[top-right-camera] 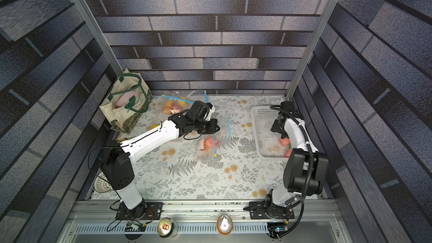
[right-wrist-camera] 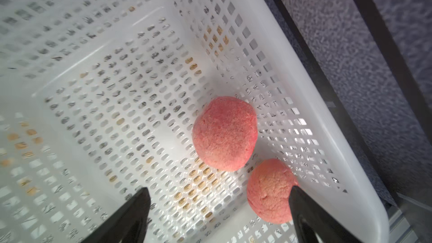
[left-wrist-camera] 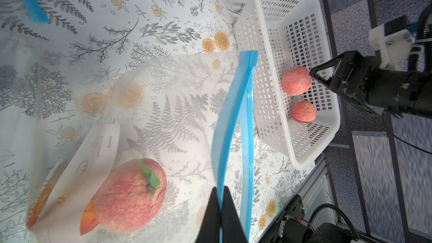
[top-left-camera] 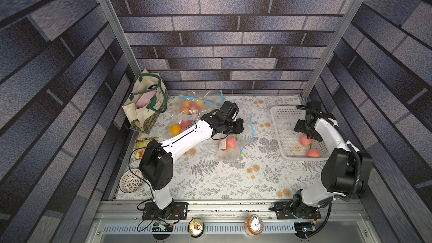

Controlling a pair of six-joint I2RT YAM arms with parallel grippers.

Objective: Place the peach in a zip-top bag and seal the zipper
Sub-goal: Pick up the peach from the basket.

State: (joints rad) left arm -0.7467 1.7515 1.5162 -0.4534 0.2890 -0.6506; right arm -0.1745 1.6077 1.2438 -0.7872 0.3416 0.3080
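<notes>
Zip-top bag [left-wrist-camera: 177,85]: clear glossy plastic film (blue zipper strip [left-wrist-camera: 236,118]); basket [left-wrist-camera: 268,71]: white perforated plastic; peach [right-wrist-camera: 225,134]: matt, rough-grained.

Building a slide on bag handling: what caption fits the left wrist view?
Left gripper shut on the blue zipper strip of a zip-top bag holding a peach; white basket beyond.
</notes>
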